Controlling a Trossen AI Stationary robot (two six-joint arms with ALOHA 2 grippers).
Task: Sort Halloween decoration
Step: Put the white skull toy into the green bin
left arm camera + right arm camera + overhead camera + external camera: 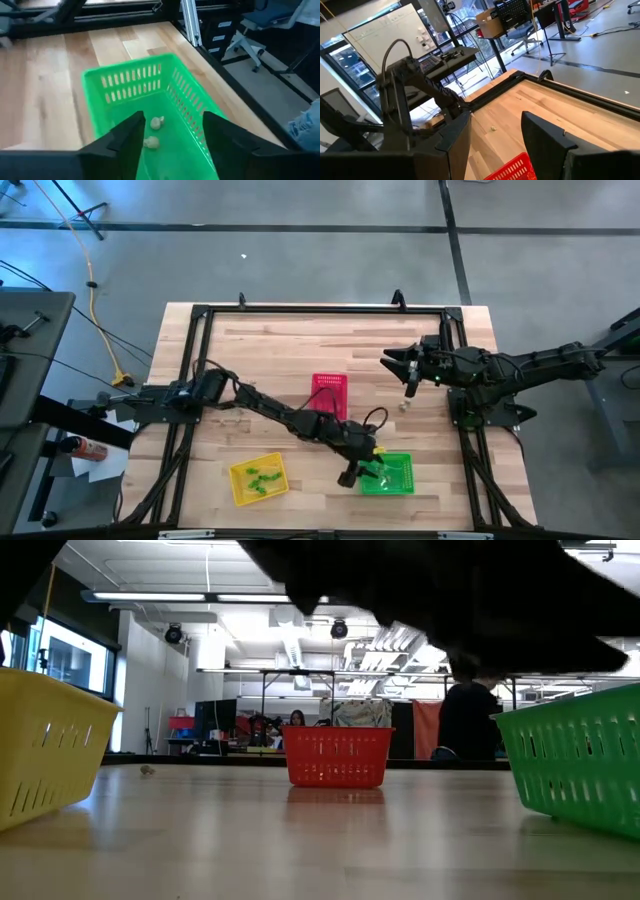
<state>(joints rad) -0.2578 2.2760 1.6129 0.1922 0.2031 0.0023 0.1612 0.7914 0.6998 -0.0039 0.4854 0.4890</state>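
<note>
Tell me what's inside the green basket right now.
Two pale trinkets lie on the green basket floor, below the open left gripper. Its fingers cover the near part.

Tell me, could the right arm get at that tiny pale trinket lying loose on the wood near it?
Probably yes. The pale trinket lies on bare table just below the right gripper, whose fingers are open and empty. No basket or other arm stands between them; the left gripper is busy over the green basket.

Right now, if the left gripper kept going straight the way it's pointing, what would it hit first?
Most likely the green basket: the open left gripper points down into it, toward two pale trinkets on its floor. Depth is unclear, so floor or trinkets could come first.
</note>
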